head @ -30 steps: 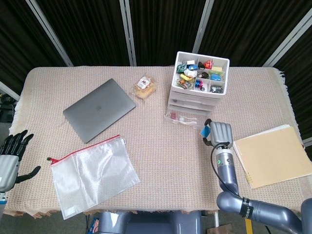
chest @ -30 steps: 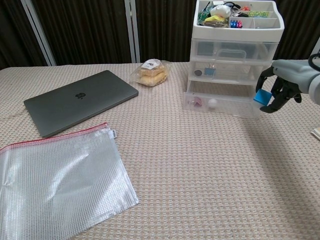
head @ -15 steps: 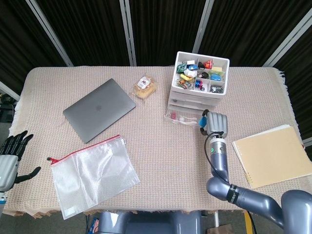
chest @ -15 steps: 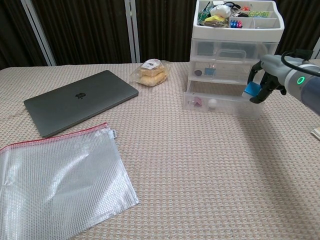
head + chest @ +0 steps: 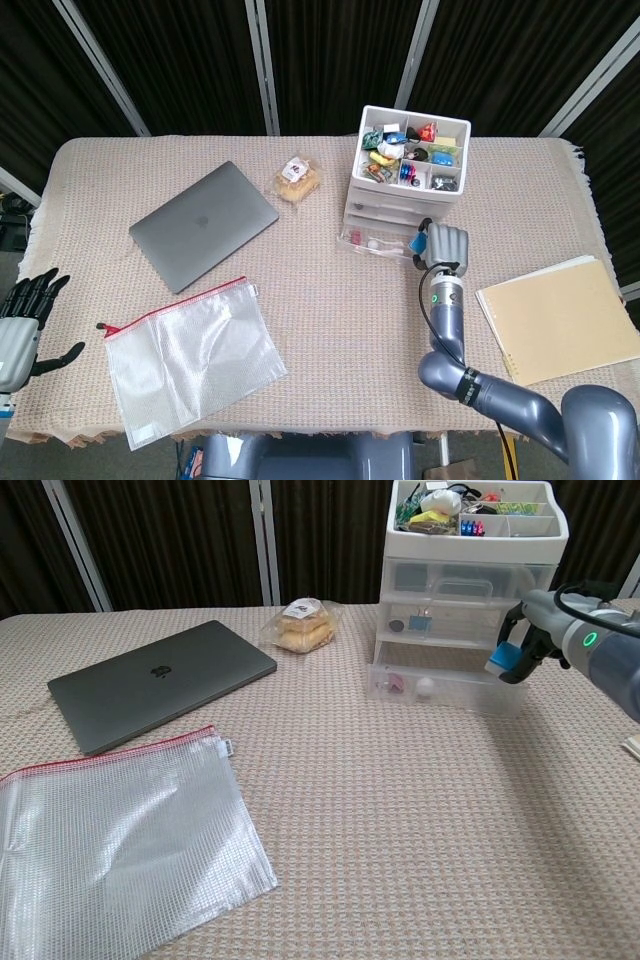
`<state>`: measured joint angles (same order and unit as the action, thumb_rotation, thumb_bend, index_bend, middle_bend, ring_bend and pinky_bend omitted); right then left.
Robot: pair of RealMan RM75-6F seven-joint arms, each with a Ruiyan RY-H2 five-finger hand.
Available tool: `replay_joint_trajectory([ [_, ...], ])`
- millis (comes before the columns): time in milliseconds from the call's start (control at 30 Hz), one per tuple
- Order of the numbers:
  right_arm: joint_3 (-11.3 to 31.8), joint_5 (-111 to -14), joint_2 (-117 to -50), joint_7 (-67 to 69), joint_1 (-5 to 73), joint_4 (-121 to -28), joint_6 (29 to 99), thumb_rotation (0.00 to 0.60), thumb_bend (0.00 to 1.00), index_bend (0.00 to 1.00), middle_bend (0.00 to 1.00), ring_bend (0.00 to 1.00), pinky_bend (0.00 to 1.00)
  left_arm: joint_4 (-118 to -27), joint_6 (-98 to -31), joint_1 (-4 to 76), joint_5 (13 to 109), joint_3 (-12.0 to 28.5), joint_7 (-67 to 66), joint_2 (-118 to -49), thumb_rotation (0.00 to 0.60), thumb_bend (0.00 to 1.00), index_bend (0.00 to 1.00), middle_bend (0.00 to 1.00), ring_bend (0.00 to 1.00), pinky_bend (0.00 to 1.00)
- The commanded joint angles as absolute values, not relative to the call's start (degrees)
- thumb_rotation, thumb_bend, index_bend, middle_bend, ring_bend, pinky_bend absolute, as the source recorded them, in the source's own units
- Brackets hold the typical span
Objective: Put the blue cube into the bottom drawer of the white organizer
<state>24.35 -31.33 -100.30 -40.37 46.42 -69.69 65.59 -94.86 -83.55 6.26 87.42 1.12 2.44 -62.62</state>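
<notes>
The white organizer stands at the back right of the table, its top tray full of small items. Its clear bottom drawer is pulled out and holds a few small things. My right hand grips the blue cube and holds it over the right end of that drawer, just above its rim. My left hand hangs open off the table's near left edge, seen only in the head view.
A grey laptop lies closed at the back left. A clear zip pouch lies at the front left. A wrapped bun sits beside the organizer. A tan folder lies at the right.
My right hand carried the blue cube to the left, from beside the drawer's right end to over it. The left hand stayed still.
</notes>
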Motion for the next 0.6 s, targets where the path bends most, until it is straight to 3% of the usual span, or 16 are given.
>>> replay_joint_trajectory([
  [33, 24.10, -31.27, -100.35, -40.59, 46.28, -69.76, 65.91, 0.600, 0.19, 0.36, 0.84, 0.88, 0.69, -94.91, -83.60, 6.24, 87.39, 1.14, 2.35, -62.64, 0.600, 0.24, 0.07, 0.00, 0.00, 0.00],
  [600, 23.42, -32.72, -99.40, -40.10, 45.30, -72.41, 67.84, 0.600, 0.16, 0.31, 0.84, 0.88, 0.69, -95.00, -83.64, 6.21, 87.23, 1.21, 2.26, -62.65, 0.600, 0.24, 0.07, 0.00, 0.00, 0.00],
])
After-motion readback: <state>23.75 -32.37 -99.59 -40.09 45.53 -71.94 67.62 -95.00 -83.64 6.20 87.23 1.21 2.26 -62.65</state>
